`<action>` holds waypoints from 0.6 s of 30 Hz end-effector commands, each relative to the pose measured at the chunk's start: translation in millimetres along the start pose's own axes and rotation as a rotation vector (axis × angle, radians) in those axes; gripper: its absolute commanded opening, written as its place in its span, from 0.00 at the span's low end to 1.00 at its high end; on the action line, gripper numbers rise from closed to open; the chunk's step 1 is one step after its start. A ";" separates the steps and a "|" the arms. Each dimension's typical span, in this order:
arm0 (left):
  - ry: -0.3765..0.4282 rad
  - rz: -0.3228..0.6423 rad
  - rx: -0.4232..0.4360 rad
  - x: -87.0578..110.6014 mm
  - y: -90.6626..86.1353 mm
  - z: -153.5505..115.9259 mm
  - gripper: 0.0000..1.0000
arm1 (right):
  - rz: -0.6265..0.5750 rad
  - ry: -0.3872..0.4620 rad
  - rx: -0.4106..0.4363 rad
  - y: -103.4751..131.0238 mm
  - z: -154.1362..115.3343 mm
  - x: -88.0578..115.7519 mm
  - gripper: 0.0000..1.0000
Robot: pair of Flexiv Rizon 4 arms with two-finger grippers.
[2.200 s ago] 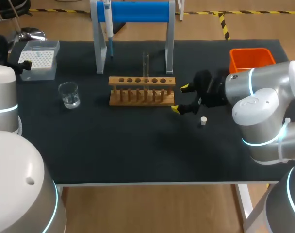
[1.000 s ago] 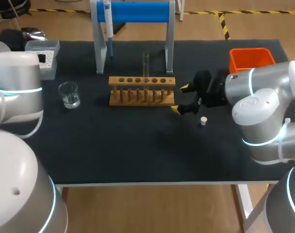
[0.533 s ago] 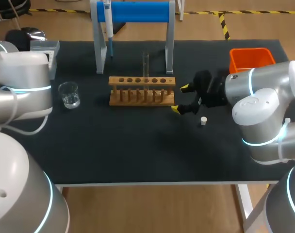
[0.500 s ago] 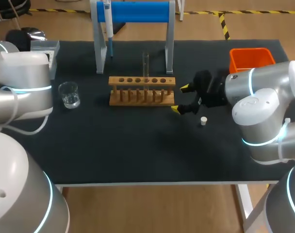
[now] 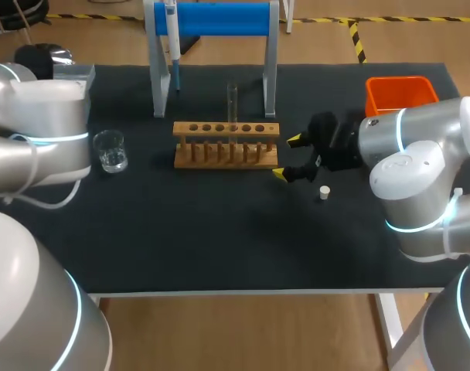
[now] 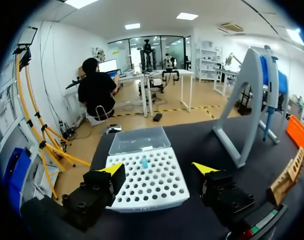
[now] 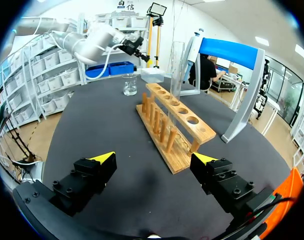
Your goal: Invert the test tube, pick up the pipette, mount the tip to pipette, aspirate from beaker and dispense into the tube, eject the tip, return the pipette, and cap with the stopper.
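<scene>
The clear glass test tube (image 5: 232, 103) stands upright in a middle hole of the pale wooden rack (image 5: 226, 144), towards 12 o'clock on the black table (image 5: 219, 239); I cannot tell which end is up. The right gripper (image 5: 287, 158) hangs at the rack's 3 o'clock, fingers spread and holding nothing, and in its own view the rack (image 7: 177, 132) and tube (image 7: 176, 65) lie just ahead of it (image 7: 153, 158). To my eye that is the first hazard: a low approach could clip the rack's end and rock the tall tube, and smooth glass pinched off-centre may slip or tilt during the turn. The small white stopper (image 5: 324, 192) sits at the rack's 4 o'clock, close under that arm, where a sweep could send it rolling. The white pipette with a blue shaft (image 5: 171, 35) hangs on the blue-and-grey stand (image 5: 219, 19) at 11 o'clock, untouched. The left gripper (image 6: 157, 168), fingers also spread and empty, is poised over the white perforated tip box (image 6: 157, 187) at 10 o'clock; going down there without the pipette risks shoving the box or catching its clear lid (image 6: 139, 140). The small clear glass beaker (image 5: 110, 150) at 9 o'clock sits near the left arm (image 5: 42, 116), so a careless swing could tip it.
</scene>
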State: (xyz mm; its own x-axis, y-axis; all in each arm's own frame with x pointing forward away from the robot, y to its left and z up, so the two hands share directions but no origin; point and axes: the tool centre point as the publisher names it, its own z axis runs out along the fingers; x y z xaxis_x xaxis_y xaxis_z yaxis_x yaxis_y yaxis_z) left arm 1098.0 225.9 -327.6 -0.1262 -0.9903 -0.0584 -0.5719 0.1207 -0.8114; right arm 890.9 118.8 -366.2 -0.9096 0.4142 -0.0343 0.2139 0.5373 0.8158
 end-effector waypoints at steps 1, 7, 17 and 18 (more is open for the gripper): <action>-0.010 -0.001 0.000 1.3 0.1 10.4 0.83 | 0.000 0.001 -0.001 -0.6 -0.9 0.1 1.00; -0.011 -0.007 0.001 -2.0 -0.4 14.0 0.82 | 0.000 0.001 -0.001 -0.6 -0.9 0.1 1.00; -0.019 -0.024 -0.005 -5.0 1.0 24.9 0.61 | 0.000 0.001 -0.001 -0.6 -0.9 0.1 1.00; -0.018 -0.024 -0.006 -5.2 0.6 26.2 0.47 | 0.000 0.001 -0.001 -0.6 -0.9 0.1 1.00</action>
State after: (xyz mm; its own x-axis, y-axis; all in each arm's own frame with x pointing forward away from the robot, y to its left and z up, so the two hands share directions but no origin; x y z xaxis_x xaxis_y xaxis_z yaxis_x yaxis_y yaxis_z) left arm 1112.3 230.2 -337.8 -0.1020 -0.9937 -0.0469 -0.5803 0.0978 -0.8085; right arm 890.9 118.8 -366.2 -0.9096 0.4142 -0.0343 0.2139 0.5373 0.8158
